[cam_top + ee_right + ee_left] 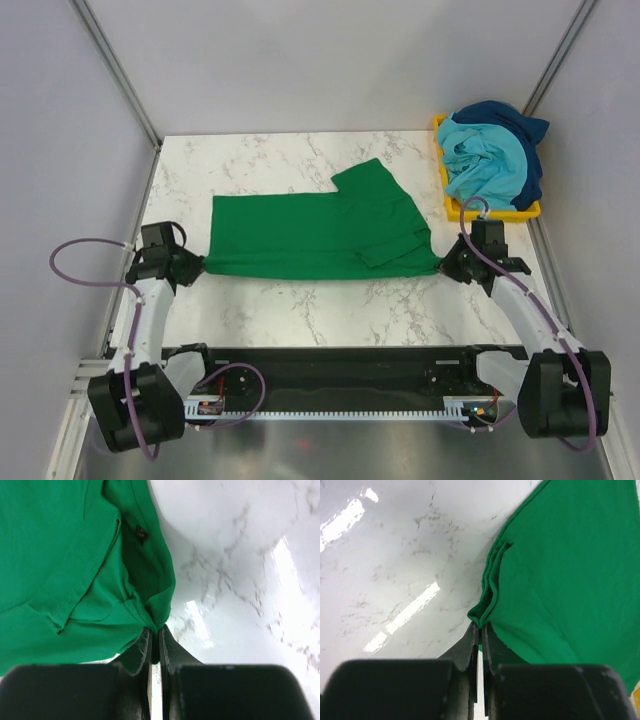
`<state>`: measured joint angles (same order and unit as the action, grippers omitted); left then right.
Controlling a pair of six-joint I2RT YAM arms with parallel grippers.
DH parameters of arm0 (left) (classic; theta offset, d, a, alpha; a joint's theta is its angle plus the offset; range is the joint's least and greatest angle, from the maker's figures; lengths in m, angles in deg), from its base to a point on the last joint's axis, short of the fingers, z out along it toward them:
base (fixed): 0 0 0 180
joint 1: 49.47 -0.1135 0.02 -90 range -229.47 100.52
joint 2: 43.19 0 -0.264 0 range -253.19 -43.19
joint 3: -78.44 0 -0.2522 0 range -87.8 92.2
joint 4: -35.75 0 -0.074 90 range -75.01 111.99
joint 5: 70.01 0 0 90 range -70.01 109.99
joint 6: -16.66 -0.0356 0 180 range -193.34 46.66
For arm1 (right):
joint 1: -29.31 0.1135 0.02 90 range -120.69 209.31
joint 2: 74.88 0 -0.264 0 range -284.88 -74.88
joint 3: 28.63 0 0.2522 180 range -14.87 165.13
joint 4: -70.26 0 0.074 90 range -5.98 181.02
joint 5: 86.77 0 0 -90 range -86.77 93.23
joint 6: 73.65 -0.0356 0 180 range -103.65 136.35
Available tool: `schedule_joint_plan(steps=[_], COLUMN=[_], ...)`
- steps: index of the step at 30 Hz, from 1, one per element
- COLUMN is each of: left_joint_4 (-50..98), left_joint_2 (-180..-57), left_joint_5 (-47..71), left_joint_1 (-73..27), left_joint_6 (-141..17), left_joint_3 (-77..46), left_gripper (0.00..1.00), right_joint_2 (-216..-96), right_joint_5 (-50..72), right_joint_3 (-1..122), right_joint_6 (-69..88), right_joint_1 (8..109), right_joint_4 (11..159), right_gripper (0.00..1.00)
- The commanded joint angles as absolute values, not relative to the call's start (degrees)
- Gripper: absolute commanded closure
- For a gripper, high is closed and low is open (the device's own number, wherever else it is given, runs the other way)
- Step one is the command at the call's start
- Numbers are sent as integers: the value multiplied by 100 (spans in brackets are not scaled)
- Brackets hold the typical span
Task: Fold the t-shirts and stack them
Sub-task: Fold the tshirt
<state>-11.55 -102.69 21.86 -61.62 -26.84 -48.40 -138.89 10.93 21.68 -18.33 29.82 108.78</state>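
A green t-shirt [310,235] lies folded lengthwise across the middle of the marble table. My left gripper [197,268] is shut on its near left corner; the pinched cloth shows in the left wrist view [485,615]. My right gripper [446,266] is shut on its near right corner by the collar, seen in the right wrist view [155,622]. The shirt is stretched taut between both grippers. A pile of blue and teal t-shirts [495,150] sits in a yellow bin [530,212] at the far right.
The marble table [300,310] has bare surface in front of and behind the shirt. Grey walls with metal frame posts [115,70] enclose the table on the left, back and right. The yellow bin stands right behind my right gripper.
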Motion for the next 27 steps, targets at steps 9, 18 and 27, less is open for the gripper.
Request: schedule_joint_plan(steps=[9,18,27], left_joint_4=[-2432,-2389,-1959], left_joint_2=[-8687,-9336,-9390], left_joint_5=[1744,1524,1394], left_joint_1=[-6292,-6292,-6266], left_joint_6=[-2403,-4150,-4697], left_joint_3=[-4836,-3542,-3849], left_gripper=[0,2,4], right_joint_2=[-12085,-13470,-17478], right_joint_5=[1017,898,175], right_joint_3=[1605,3754,7717], right_joint_6=[-2496,-1435,-528], right_joint_1=[2957,3534,4302], right_joint_4=[11768,11364,11434], right_gripper=[13,6,7])
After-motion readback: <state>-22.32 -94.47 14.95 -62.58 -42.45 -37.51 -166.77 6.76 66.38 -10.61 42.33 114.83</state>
